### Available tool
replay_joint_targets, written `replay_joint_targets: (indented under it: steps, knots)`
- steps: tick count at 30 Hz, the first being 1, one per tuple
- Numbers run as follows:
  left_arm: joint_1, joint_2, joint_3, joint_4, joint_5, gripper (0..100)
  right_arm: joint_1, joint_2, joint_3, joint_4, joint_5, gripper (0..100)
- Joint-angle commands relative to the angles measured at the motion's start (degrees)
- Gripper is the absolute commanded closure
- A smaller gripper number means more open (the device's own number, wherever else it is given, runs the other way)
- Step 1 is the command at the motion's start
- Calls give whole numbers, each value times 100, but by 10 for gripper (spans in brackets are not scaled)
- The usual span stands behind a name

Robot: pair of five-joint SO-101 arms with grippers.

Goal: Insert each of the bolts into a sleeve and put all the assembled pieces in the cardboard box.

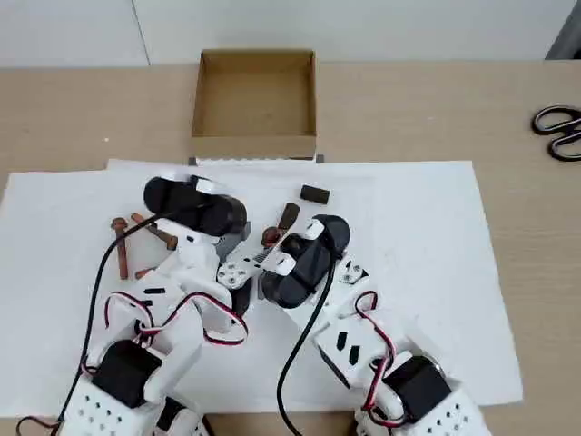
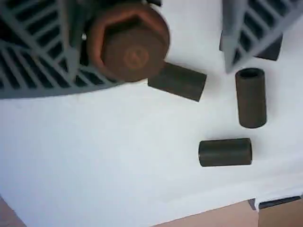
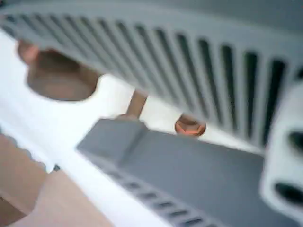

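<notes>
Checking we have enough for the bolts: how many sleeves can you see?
3 sleeves clearly: one beside the bolt head, one farther from it, one nearest the paper edge. A partly covered dark piece may be a fourth; more could be hidden.

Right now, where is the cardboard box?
In the high view the box sits far back, slightly left of centre, just past the white sheet; a lone sleeve lies nearest it.
</notes>
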Motion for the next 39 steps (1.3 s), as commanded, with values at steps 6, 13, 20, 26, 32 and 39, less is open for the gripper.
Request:
replay_joint_targets:
  steps: [6, 13, 20, 26, 32, 39]
  knots:
    - [-1178, 9, -822, -97, -79, 875, 910, -84, 185, -110, 9, 996]
    - [-1521, 9, -804, -70, -62, 994, 1279, -84, 185, -110, -290, 996]
    - [-1952, 9, -251, -105, -53, 994, 1745, -13, 273, -119, -826, 996]
    - [-2927, 53, 1033, -835, -281, 994, 2062, 1051, -132, -435, -1547, 996]
    - [-2927, 53, 1648, -985, -343, 994, 2079, 3609, -2251, -462, -1758, 996]
    - [-2927, 35, 2026, -1108, -879, 994, 2070, 5807, -4308, -488, -1758, 996]
